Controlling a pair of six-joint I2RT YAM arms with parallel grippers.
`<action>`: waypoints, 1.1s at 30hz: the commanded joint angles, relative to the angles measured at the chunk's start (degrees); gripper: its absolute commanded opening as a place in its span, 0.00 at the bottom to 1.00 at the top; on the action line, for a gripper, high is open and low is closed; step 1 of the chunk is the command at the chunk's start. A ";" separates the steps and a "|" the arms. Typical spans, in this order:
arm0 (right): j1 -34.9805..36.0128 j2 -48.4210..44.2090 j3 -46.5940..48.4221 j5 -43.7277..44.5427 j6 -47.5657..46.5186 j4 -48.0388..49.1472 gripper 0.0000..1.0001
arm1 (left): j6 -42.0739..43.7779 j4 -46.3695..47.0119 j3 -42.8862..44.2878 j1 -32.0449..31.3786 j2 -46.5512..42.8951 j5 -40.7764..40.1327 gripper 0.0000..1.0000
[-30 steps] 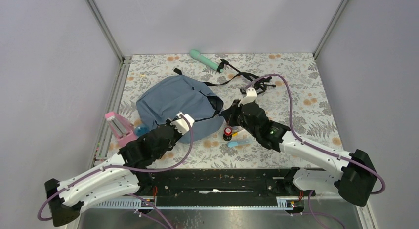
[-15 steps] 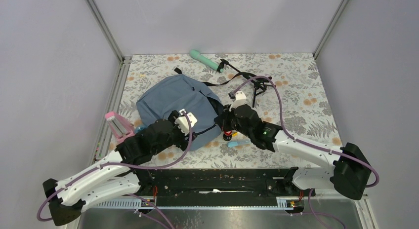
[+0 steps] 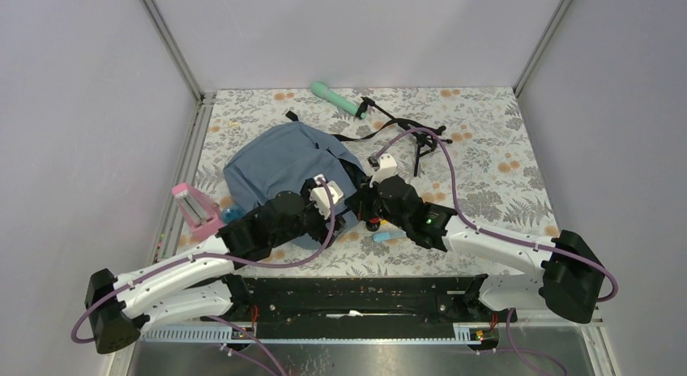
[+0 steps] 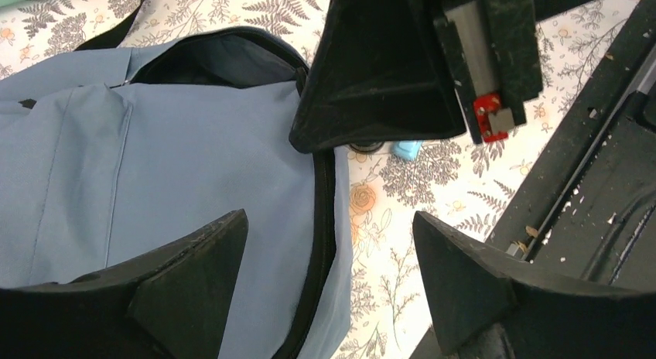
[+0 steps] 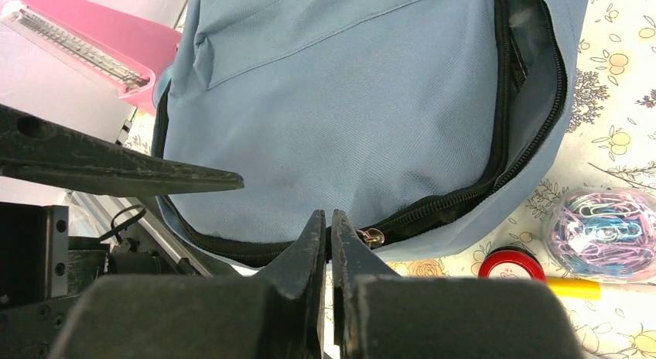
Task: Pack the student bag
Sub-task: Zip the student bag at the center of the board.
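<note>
The slate-blue student bag (image 3: 275, 161) lies on the flowered table, its main zipper (image 5: 503, 104) partly undone along the near right edge. My right gripper (image 3: 359, 202) is at that edge, its jaws shut (image 5: 328, 217) on the dark zipper pull, whose metal ring (image 5: 372, 237) shows just beside the tips. My left gripper (image 3: 340, 211) hovers open (image 4: 329, 220) over the bag's lower right edge. One finger is above the blue fabric (image 4: 193, 181), the other above bare table. Its fingertip (image 5: 201, 177) shows in the right wrist view.
A pink stapler-like item (image 3: 194, 206) and a blue ball (image 3: 231, 214) lie left of the bag. A red-lidded item (image 5: 510, 262), a yellow pen (image 5: 572, 286) and a ball of paper clips (image 5: 607, 231) sit by its right edge. A teal object (image 3: 336, 99) and black straps (image 3: 421, 137) lie behind.
My left gripper has opened wide and slid right along the bag's near edge. The right arm has shifted left toward the bag, staying shut.
</note>
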 commanded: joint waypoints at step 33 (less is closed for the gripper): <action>-8.61 -9.08 6.89 7.69 -11.10 -13.62 0.00 | -5.44 7.26 -8.47 -1.14 0.16 -15.70 0.00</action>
